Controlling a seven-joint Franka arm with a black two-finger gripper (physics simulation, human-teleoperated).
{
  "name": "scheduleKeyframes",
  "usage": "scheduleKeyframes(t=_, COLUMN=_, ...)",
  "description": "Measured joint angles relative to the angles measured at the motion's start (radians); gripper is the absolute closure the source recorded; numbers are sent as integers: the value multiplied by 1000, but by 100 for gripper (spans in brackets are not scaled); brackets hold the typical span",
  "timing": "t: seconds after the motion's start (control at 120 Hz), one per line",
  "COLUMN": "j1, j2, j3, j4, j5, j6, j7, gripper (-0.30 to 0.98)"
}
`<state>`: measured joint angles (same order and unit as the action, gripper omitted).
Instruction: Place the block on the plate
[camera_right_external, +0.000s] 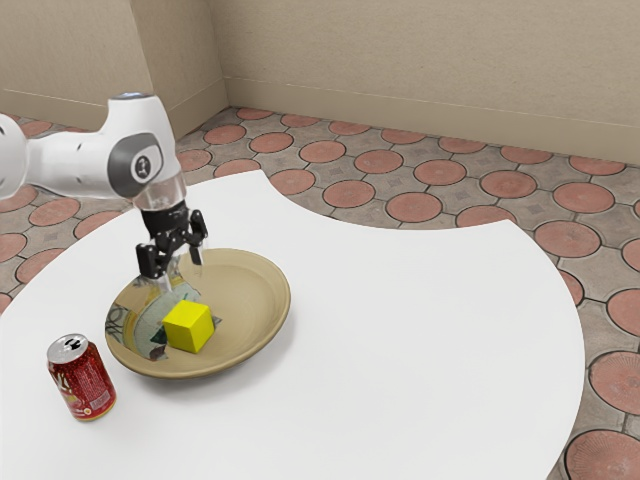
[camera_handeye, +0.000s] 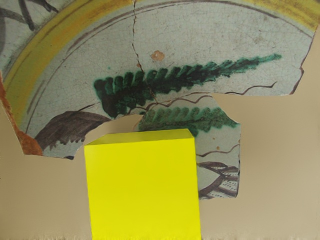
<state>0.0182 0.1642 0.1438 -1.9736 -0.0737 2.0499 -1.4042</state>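
Observation:
My gripper (camera_right_external: 182, 274) hangs over the plate with its two fingers apart and nothing between them. Just below the fingertips, the yellow block (camera_right_external: 188, 326) appears to rest on the plate's inner surface, toward the near side. The tan plate (camera_right_external: 256, 312) has a patterned, painted patch beside the block. In the wrist view the block (camera_handeye: 142, 190) is large at the lower edge, over the plate (camera_handeye: 280, 165) and its green leaf pattern.
A red soda can (camera_right_external: 84, 380) stands on the white table (camera_right_external: 430, 350), close to the plate at the exterior view's lower left. The table's curved edge runs along the exterior view's right, with tiled floor beyond.

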Motion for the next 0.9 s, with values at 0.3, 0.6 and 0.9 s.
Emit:
scheduleKeyframes(t=0.3, j1=11, j2=-61, j3=4, j4=61, j5=42, j6=-117, j7=140, gripper=0)
scheduleKeyframes(t=0.6, j1=11, j2=-78, j3=6, j4=102, j5=91, j6=-197, j7=412, gripper=0)
scheduleKeyframes(t=0.9, j1=12, j2=-110, j3=10, j4=150, j5=142, j6=-218, j7=809, gripper=0)
